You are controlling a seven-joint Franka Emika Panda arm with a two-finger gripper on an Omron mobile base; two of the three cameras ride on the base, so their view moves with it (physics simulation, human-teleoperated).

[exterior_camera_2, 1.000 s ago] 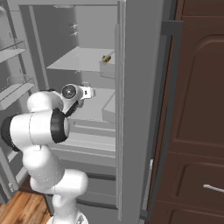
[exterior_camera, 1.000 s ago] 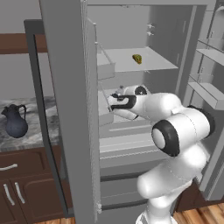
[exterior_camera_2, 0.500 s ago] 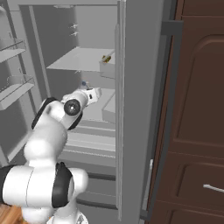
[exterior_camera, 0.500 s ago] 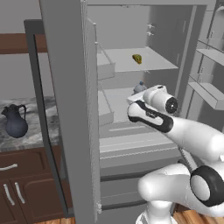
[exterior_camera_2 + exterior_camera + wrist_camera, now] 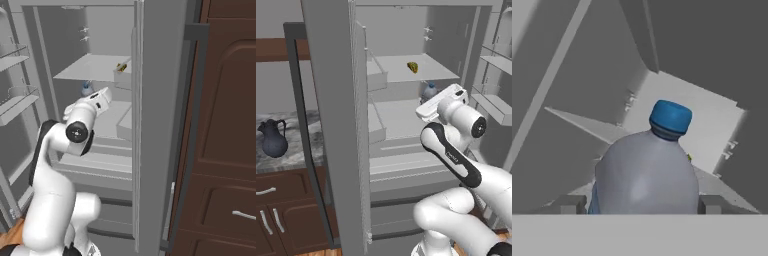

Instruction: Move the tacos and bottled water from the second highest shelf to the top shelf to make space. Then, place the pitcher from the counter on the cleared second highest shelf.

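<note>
The bottled water (image 5: 646, 175) sits between the two grey fingertips (image 5: 571, 204) in the hand view, its blue cap pointing up and away from the camera. The gripper (image 5: 641, 204) has its fingers spread wide, one on each side of the bottle's body; the pads press on the plastic, though the bottle's lower half is cut off at the bottom of that view. In the left base view the bottle (image 5: 429, 92) is held up off the second highest shelf (image 5: 401, 117), its base hidden behind the white hand. In the right base view only its cap and shoulder (image 5: 87, 89) peek out beside the hand.

The tacos (image 5: 413, 67) lie on the top shelf (image 5: 406, 69), small and yellow; their filling is too small to make out. In the right base view they (image 5: 120, 67) are partly hidden by the rim of a white bin.

The pitcher (image 5: 273, 140) stands upright on the counter (image 5: 291, 155), well apart from the fridge, left of the open door. Dark brown cabinets (image 5: 286, 215) with silver handles sit below the marbled top.
</note>
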